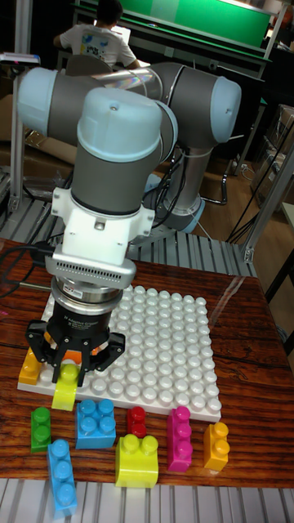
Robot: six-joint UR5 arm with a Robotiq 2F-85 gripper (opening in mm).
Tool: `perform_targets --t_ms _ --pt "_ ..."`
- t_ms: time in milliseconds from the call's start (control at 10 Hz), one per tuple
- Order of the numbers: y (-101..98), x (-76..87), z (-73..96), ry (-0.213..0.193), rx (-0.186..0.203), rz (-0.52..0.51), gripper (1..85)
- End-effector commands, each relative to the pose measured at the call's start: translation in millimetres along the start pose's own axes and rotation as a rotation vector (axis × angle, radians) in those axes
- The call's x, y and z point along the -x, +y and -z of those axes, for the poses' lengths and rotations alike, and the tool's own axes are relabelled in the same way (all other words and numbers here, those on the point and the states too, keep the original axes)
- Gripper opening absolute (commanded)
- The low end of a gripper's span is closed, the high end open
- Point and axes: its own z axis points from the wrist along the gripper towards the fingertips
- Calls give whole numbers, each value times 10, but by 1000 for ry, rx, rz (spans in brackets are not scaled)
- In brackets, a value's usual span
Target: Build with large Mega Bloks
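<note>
A white studded baseplate (167, 343) lies on the wooden table. My gripper (70, 369) hangs over its front left corner, pointing straight down. Its fingers are closed on the top of a lime-yellow block (64, 394) that hangs over the plate's front edge. An orange piece (72, 357) shows between the fingers just behind it; whether it is a block I cannot tell. A yellow block (31, 368) sits on the plate's left corner, beside the gripper.
Loose blocks lie in front of the plate: green (41, 429), a wide blue (95, 422), red (137, 421), magenta (179, 439), orange (216, 445), a lime one (137, 460) and a tall blue (62, 476). A metal table edge (163, 502) runs along the front.
</note>
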Motion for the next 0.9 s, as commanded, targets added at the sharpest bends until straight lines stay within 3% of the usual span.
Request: perform_targets --t_ms 0,200,300,500,800 --pt "60 63 18 -29 21 27 10" --pt "60 63 18 -29 21 21 10" --pt "135 56 21 -26 50 -7 10" --pt "130 169 26 -68 50 -51 10" --pt "182 -75 81 -79 31 -98 10"
